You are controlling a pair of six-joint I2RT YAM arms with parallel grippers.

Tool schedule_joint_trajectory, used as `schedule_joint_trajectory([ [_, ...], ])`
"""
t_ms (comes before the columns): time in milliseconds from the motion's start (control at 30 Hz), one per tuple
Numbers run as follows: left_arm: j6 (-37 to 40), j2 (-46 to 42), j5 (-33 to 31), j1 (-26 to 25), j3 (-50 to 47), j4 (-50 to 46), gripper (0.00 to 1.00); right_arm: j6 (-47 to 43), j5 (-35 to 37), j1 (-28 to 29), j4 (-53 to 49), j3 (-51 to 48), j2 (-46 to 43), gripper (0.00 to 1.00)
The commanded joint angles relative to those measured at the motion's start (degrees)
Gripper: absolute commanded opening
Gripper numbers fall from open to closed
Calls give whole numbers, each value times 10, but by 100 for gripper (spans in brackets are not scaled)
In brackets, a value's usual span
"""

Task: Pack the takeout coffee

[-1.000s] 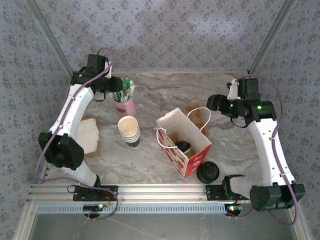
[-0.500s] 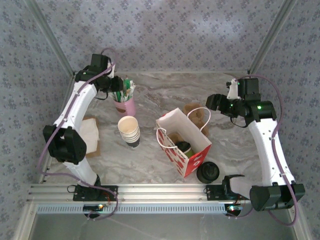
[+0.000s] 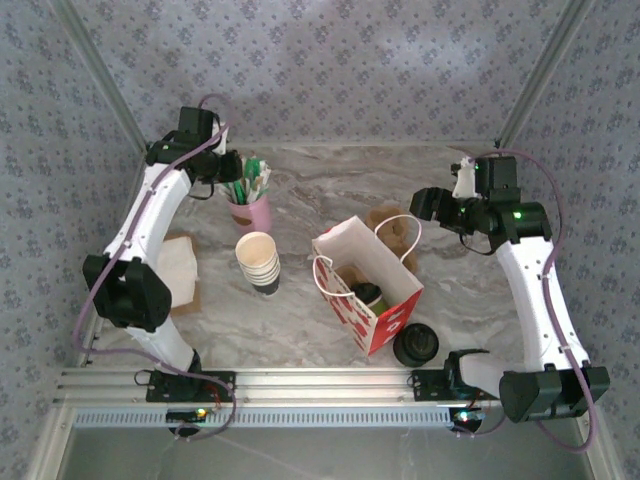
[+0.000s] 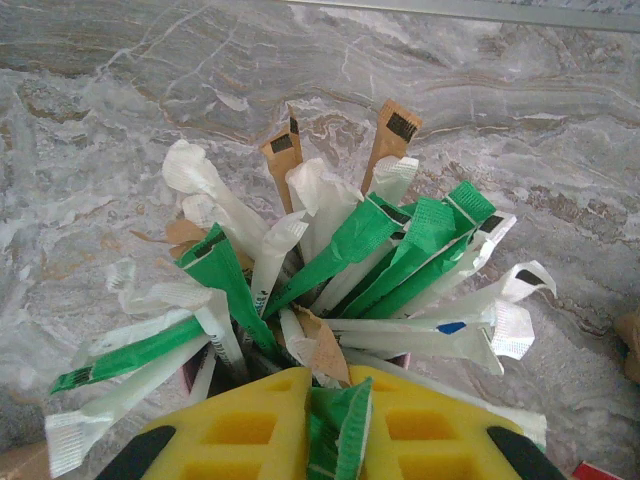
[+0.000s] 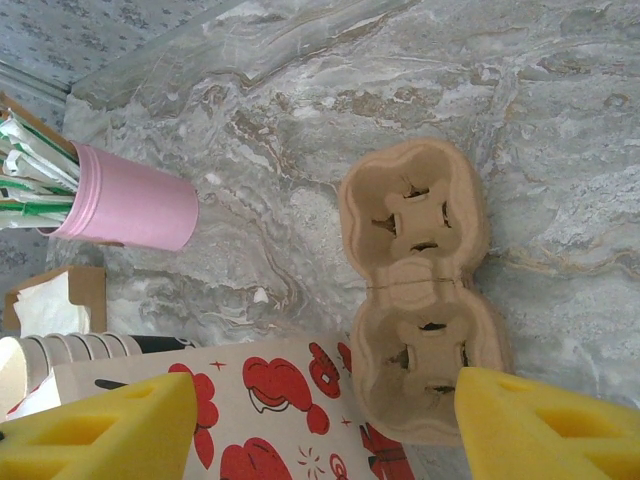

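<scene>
Paper bag (image 3: 345, 245) rim encloses takeout coffee (image 3: 367, 294).

The top external camera looks steeply down from above and behind the arm bases over the whole table (image 3: 330, 180). The left wrist camera, behind the left gripper (image 4: 328, 375), faces down, very close on the sachets (image 4: 380, 240) at the far left corner. The right wrist camera looks down on the carrier (image 5: 420, 290), sharing the pink cup (image 5: 130, 210) with the top view.
</scene>
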Motion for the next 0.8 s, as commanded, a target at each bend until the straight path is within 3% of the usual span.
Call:
schedule_joint_trajectory([
  [0, 12, -33, -10, 2, 3, -9, 15, 5, -14, -4, 6, -2, -4, 71],
  [533, 28, -46, -12, 2, 0, -17, 17, 10, -19, 4, 16, -13, -9, 71],
  [767, 19, -44, 0, 2, -20, -7, 28, 10, -21, 6, 15, -14, -9, 71],
])
